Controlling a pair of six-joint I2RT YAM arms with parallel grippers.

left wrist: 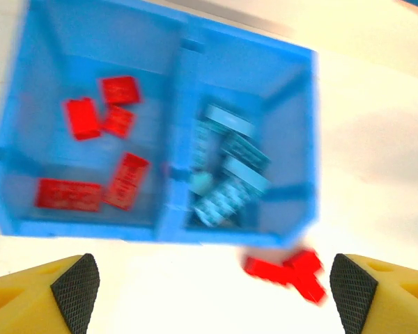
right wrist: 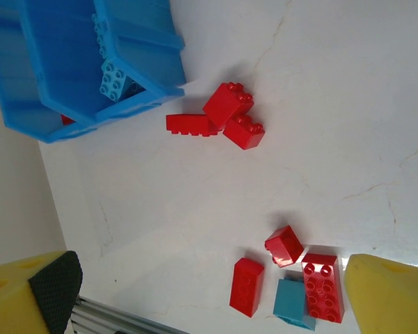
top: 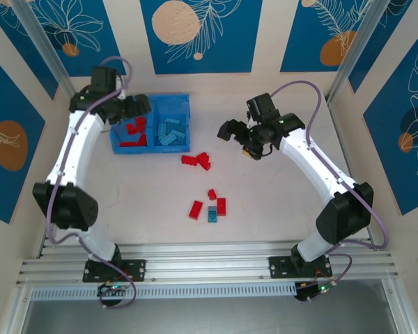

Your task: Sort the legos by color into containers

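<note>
A blue plastic two-compartment tray [top: 171, 99] sits toward the white surface's [top: 272, 202] far left corner. Small red plastic bricks [left wrist: 125, 181] lie in its left compartment and light blue plastic bricks [left wrist: 226, 174] in its right. Three loose red bricks [top: 196, 161] lie just off its near right corner. Three more reds [top: 210, 202] and one blue brick [top: 213, 216] lie nearer the near edge. The left gripper [left wrist: 212, 289] and the right gripper [right wrist: 219, 289] both gape wide, holding nothing.
</note>
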